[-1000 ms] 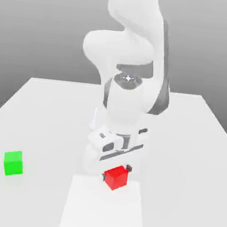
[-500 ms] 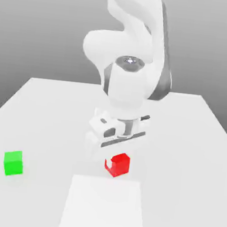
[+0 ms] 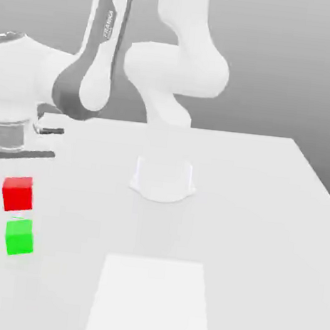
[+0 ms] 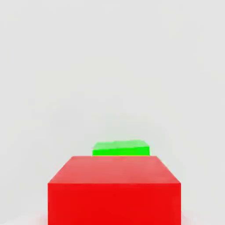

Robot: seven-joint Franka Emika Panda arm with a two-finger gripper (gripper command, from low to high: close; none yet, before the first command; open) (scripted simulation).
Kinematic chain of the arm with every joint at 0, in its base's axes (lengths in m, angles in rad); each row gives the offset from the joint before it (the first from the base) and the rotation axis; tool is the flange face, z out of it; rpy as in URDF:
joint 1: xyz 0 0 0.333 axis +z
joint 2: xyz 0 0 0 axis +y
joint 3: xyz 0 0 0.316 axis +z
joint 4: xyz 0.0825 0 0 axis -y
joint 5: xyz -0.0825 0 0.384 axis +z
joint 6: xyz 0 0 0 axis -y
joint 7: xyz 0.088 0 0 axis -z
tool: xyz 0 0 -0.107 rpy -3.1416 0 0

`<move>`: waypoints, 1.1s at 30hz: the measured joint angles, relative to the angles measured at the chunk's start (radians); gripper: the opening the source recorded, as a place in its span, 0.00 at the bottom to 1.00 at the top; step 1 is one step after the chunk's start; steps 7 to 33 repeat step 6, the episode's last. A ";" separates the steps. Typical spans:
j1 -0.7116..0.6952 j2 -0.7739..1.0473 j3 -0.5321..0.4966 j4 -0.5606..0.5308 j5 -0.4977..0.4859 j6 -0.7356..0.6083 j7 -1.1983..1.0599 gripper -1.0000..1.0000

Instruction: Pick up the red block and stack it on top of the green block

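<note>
1. Paler rectangle on the table lies nearest the exterior camera, at the front edge, flat and bare.

2. Green block sits on the table toward the exterior view's left, a little farther back than that rectangle. It rests on the surface with its faces squared to the camera.

3. Red block hangs in the air just above the green block, with a thin gap between them; the two cubes are not touching. In the hand view the red block fills the foreground, and the green block shows as a strip past its far edge, so the red cube is nearly over the green one but not fully lined up with it.

4. Gripper comes down onto the red block from the white hand at the exterior view's left. Its fingers cannot be made out against the pale scene, but the cube is off the table with nothing else bearing it, so the jaws are clamped narrowly on the red block.

5. Arm reaches from the hand up across the exterior view's left.

6. Base of the robot stands farthest back, at the middle of the table.
</note>
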 joint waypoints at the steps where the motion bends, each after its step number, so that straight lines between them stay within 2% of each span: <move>1: -0.009 0.038 0.021 0.003 0.046 0.031 -0.035 0.00; 2: -0.025 0.076 0.047 0.006 0.094 0.062 -0.070 0.00; 3: -0.040 0.105 0.070 0.009 0.131 0.087 -0.097 1.00; 33: -0.040 0.105 0.070 0.009 0.131 0.086 -0.097 1.00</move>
